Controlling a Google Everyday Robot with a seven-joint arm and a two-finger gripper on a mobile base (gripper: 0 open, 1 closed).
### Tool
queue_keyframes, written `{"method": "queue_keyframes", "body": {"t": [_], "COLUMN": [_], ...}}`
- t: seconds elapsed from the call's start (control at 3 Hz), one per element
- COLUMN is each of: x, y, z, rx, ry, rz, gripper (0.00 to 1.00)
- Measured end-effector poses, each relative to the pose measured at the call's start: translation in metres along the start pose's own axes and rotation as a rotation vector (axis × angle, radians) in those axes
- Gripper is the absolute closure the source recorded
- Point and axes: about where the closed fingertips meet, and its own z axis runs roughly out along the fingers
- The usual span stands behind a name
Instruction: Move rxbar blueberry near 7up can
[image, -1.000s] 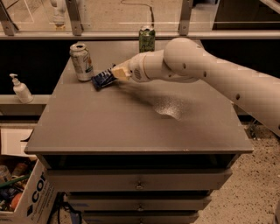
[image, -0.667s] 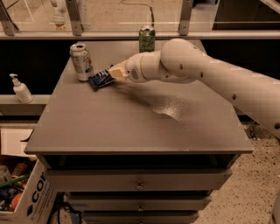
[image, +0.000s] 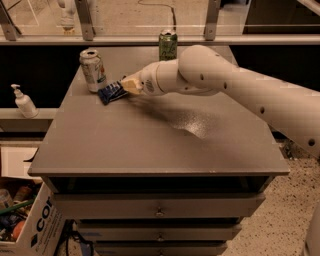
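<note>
One readable bit — dark letters "CO" on the cardboard box (image: 36, 226) at lower left, the rest hidden. The hand (image: 126, 86) sits at the rxbar blueberry's (image: 111, 93) end, beside the 7up can (image: 93, 70) — neither's print can be read.

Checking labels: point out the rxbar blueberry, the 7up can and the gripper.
rxbar blueberry (image: 111, 93): camera view, middle of the blue wrapper.
7up can (image: 93, 72): camera view, middle of its side wall.
gripper (image: 131, 86): camera view, its tan tip, at the bar's right end.

The arm (image: 240, 85) is fat, round and cream-white, with small dark dots. Its tan gripper (image: 131, 86) is far left.
</note>
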Motion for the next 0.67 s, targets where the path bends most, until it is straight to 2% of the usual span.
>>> {"method": "queue_keyframes", "body": {"t": [0.67], "x": [0.0020], "y": [0.0046], "z": [0.0043], "rx": [-0.010], "ry": [0.005], "rz": [0.015], "gripper": [0.12]}}
